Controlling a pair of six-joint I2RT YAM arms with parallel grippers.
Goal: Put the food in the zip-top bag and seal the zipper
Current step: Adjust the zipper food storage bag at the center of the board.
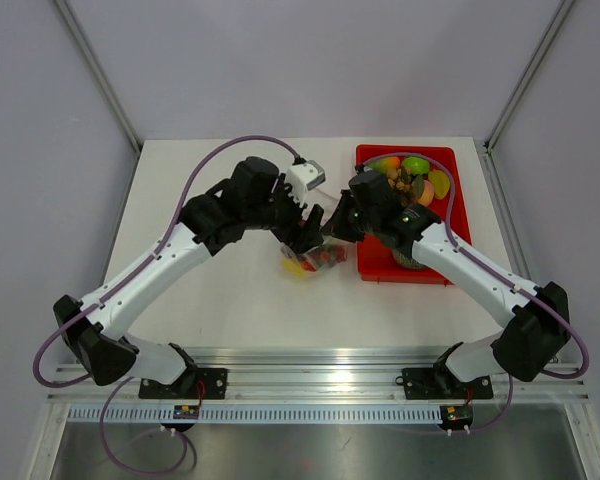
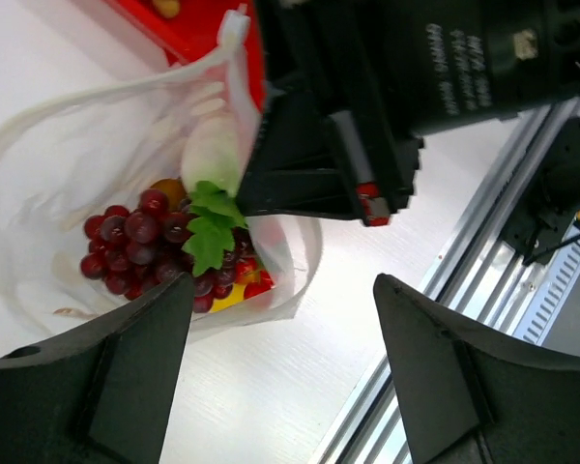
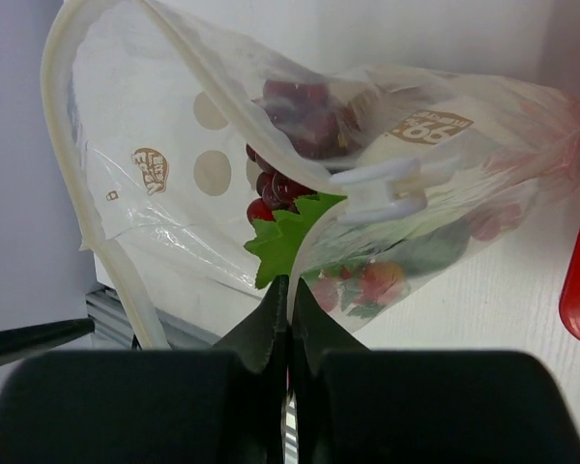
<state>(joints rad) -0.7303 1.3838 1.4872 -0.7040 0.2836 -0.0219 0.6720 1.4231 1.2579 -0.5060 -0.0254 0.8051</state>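
Overhead, left arm and right arm both reach in from the near rail and bend toward each other. Their wrists meet just left of the red tray, over the zip-top bag. The bag lies on the white table off the tray's near-left corner. The left gripper hangs above the bag with its fingers spread wide, nothing between them. The right gripper has its fingers pressed together on the bag's film at the mouth, with the mouth gaping on the side away from the tray. The top view shows only a small crinkled pouch with red and yellow specks. The left wrist view looks into it: grape bunch, green leaf, a pale rounded piece, and a yellow bit underneath. The right wrist view adds the zipper as a thick pale strip looping round the open mouth, unsealed. It also shows a white slider on the tray-side length and printing on the film. More toy food sits heaped at the tray's far end, partly under the right arm. A narrow band of table shows between bag and tray edge. Bare table lies left of the bag and nearer than it. The two wrists crowd the space directly above.
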